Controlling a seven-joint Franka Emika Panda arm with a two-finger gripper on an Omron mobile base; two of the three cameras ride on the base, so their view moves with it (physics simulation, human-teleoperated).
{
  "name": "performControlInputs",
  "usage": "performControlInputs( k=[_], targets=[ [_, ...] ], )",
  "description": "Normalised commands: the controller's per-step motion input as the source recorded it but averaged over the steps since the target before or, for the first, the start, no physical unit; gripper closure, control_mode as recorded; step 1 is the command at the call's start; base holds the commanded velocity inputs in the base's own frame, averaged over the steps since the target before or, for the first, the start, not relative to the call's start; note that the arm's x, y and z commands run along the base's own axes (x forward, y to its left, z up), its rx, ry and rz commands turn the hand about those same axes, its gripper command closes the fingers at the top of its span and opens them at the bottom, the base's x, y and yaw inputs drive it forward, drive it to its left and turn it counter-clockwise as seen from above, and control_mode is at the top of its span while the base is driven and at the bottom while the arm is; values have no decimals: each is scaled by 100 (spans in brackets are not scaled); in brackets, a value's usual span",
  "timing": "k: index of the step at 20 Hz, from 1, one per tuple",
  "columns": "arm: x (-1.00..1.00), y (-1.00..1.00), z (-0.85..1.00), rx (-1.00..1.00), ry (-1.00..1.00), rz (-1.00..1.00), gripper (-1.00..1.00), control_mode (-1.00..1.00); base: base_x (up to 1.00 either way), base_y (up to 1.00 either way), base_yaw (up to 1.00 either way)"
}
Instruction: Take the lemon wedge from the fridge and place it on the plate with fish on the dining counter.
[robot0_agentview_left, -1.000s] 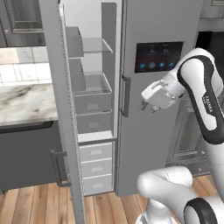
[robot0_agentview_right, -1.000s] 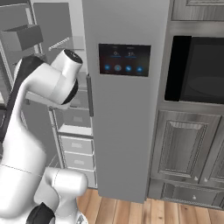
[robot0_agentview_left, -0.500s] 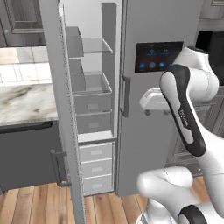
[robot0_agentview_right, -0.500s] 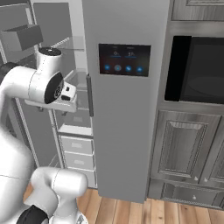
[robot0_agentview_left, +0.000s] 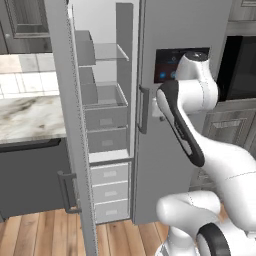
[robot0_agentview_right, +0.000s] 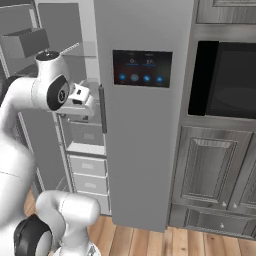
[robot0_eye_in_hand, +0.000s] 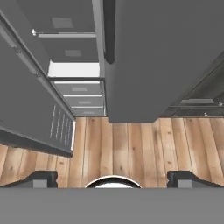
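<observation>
Readable text: none.
Fridge dispenser panel (robot0_agentview_right: 142, 68): blue lights and pale marks, too blurred to read.

Arm bent at the elbow, raised; claw (robot0_eye_in_hand: 112, 179) spread wide (nothing held), pointing downward.

A wooden plank floor (robot0_eye_in_hand: 127, 148) of warm brown tone is seen directly beneath the pincer, running under all the units. To the pincer's right, dark grey panelled cabinets (robot0_agentview_right: 210, 170) are set into the wall, and a black built-in oven (robot0_agentview_right: 227, 80) (its glass dark and reflective) is mounted above them. Off to the pincer's left, a marble worktop (robot0_agentview_left: 30, 117) is carried on a dark grey base cabinet (robot0_agentview_left: 30, 175), and it is backed by white tiles (robot0_agentview_left: 25, 82). A further dark panelled cabinet (robot0_agentview_left: 27, 20) is hung above the tiles. The room is evenly lit.
</observation>
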Motion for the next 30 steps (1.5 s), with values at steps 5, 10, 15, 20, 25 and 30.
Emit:
performControlInputs(
  k=[5,10,15,20,25,30],
  targets=[
    [95,-7,-34,-2,0,0,-100,-100,0,0,0],
    [61,-12,-52,0,0,2,-100,-100,0,0,0],
    [44,-2,-35,0,-6,4,-100,-100,0,0,0],
    [46,0,-8,0,-14,5,-100,-100,0,0,0],
    [56,0,0,0,-19,4,-100,-100,0,0,0],
    [54,0,-8,0,-3,0,-100,-100,0,0,0]
  ],
)
